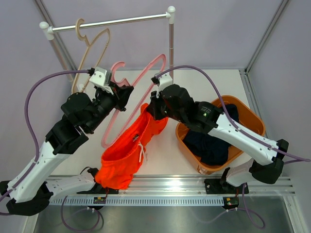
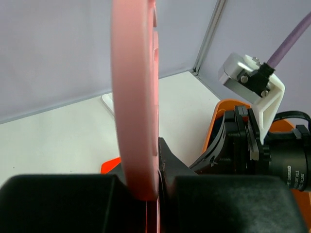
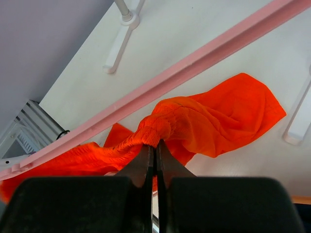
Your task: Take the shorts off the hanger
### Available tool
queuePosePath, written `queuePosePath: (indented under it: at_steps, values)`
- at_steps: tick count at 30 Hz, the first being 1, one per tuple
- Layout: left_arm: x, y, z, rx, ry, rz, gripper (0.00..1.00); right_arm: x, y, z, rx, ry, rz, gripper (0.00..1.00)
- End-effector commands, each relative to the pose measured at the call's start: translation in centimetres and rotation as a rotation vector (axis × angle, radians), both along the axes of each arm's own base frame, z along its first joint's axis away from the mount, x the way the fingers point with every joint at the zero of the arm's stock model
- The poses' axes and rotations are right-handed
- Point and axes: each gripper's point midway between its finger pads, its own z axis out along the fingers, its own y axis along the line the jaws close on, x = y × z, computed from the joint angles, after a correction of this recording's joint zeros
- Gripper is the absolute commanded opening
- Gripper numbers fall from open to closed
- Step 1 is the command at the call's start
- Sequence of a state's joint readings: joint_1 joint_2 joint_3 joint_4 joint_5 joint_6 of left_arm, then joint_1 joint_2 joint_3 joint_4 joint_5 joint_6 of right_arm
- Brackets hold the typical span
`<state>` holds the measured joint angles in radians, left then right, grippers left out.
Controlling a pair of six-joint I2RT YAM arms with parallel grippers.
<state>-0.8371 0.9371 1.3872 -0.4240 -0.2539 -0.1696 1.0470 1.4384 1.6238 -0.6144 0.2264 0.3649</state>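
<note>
Shorts [image 3: 218,111] (orange) pinched; hanger [image 3: 194,65] gripped.

My left claw [image 1: 124,95] is clamped on the pink hanger [image 1: 143,68], which tilts above the white table [image 1: 204,87]; my right claw [image 1: 153,109] pinches the top of the orange shorts [image 1: 121,160], which droop from the hanger toward the near edge, white drawstring showing; to the right, the navy shorts [image 1: 214,148] lie heaped in an orange basket [image 1: 250,119]; far left, a beige hanger [image 1: 79,30] hangs on the rail [image 1: 112,21].
</note>
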Motion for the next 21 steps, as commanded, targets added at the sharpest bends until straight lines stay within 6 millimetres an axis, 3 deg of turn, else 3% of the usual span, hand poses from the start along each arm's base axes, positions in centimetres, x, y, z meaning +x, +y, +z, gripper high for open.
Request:
queuePosePath:
  at_steps: [1,4,7,10,11,13,14,16,17,19,20,21]
  values:
    - [0.3,1.4,4.6,-0.141,-0.114,0.07,0.0,0.5,0.2,3.8,0.057,-0.083,0.001,0.0]
    - [0.4,2.0,5.4,-0.16,-0.14,0.098,0.0,0.7,0.3,3.7,0.042,-0.087,-0.003,0.0]
    - [1.0,2.7,4.9,-0.123,-0.124,0.15,0.0,1.7,-1.4,5.2,0.004,-0.137,-0.079,0.0]
    - [1.1,3.4,3.9,-0.087,-0.103,0.183,0.0,2.9,-5.5,10.2,-0.018,-0.267,-0.213,0.0]
    - [1.1,3.6,3.5,-0.081,-0.098,0.189,0.0,3.0,-8.4,14.1,-0.002,-0.345,-0.296,0.0]
    - [1.0,3.8,2.9,-0.071,-0.092,0.195,0.0,2.5,-11.5,18.6,0.055,-0.425,-0.361,0.0]
    - [0.9,4.0,2.4,-0.062,-0.084,0.199,0.0,1.5,-14.7,22.9,0.133,-0.504,-0.415,0.0]
    - [1.0,4.1,1.8,-0.043,-0.073,0.202,0.0,0.3,-18.3,26.5,0.2,-0.581,-0.475,0.0]
    - [0.9,4.2,1.3,-0.029,-0.065,0.205,0.0,-1.0,-21.6,29.2,0.262,-0.639,-0.525,0.0]
    - [0.9,4.3,0.8,-0.02,-0.056,0.209,0.0,-2.0,-25.7,30.8,0.301,-0.673,-0.631,0.0]
    - [0.9,4.3,0.5,-0.015,-0.052,0.209,0.0,-3.1,-28.8,31.6,0.345,-0.7,-0.693,0.0]
    - [0.9,4.4,0.3,-0.009,-0.05,0.208,0.0,-3.7,-30.1,31.9,0.372,-0.712,-0.713,0.0]
